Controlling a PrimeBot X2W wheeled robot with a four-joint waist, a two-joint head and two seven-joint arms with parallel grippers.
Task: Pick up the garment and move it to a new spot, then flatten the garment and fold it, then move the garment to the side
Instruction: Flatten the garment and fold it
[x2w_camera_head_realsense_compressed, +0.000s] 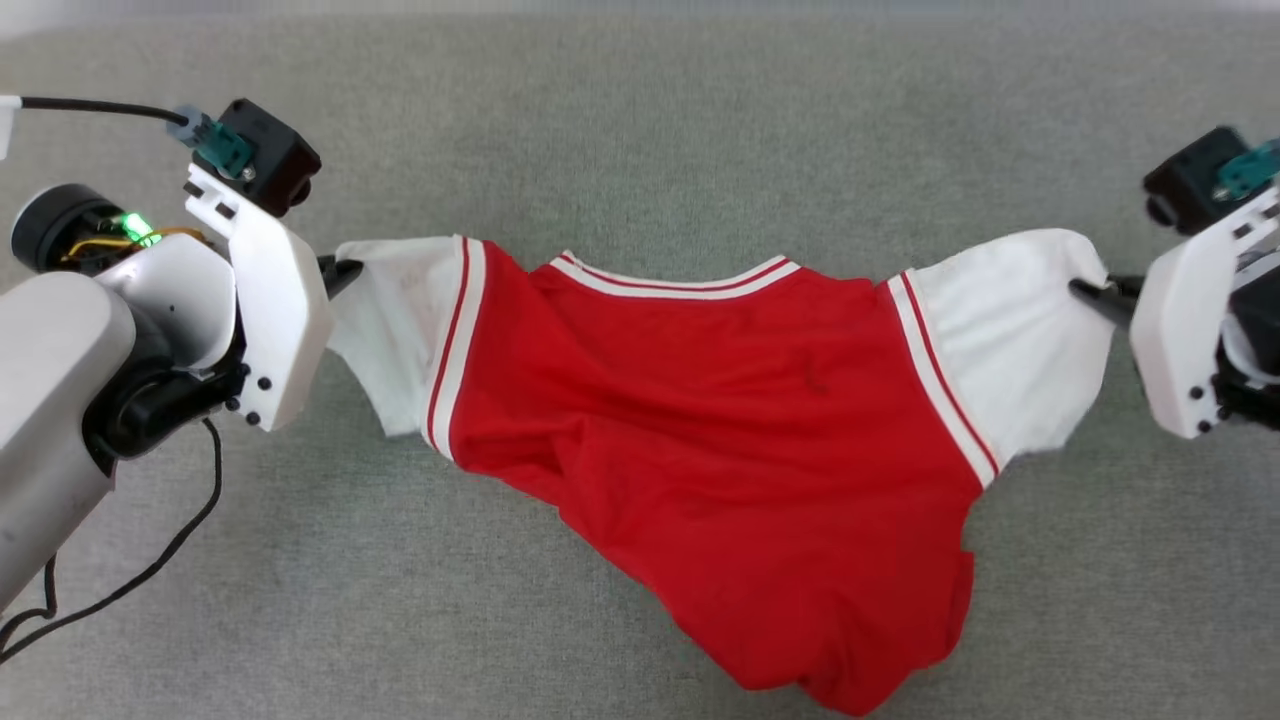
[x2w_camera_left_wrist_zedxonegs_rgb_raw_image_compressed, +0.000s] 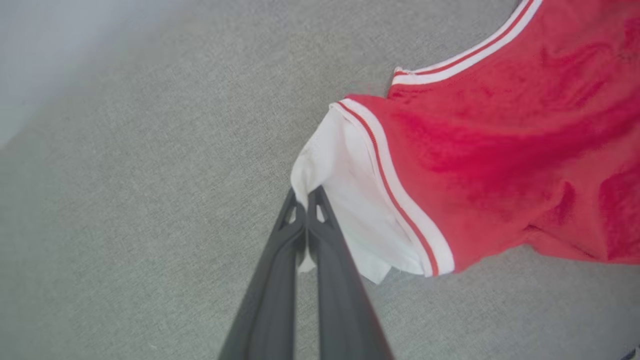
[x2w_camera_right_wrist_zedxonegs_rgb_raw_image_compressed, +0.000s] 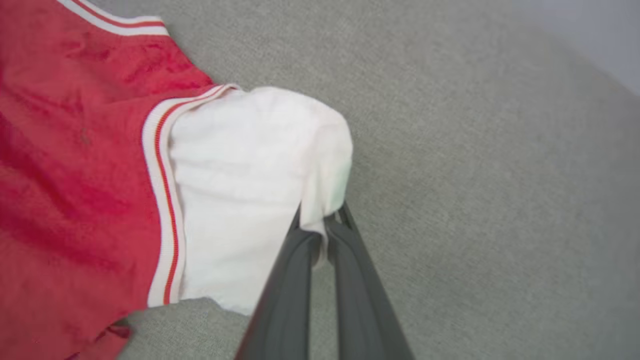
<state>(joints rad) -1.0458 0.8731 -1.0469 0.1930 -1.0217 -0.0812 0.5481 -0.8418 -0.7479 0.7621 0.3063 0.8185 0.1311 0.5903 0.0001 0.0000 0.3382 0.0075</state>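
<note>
Fingers (x2w_camera_left_wrist_zedxonegs_rgb_raw_image_compressed: 277, 280) clamped together on both sides: the left gripper (x2w_camera_head_realsense_compressed: 340, 272) pinches the tip of one white sleeve, the right gripper (x2w_camera_head_realsense_compressed: 1092, 292) pinches the tip of the other. Between them the garment (x2w_camera_head_realsense_compressed: 720, 420) stretches across the middle of the head view, long axis running left to right, striped collar toward the top, red body trailing to the lower right, plain red face up. Both pale wrists reach in from the frame's side edges, fingers pointing inward at each other, over the grey cloth surface (x2w_camera_head_realsense_compressed: 640, 120).
</note>
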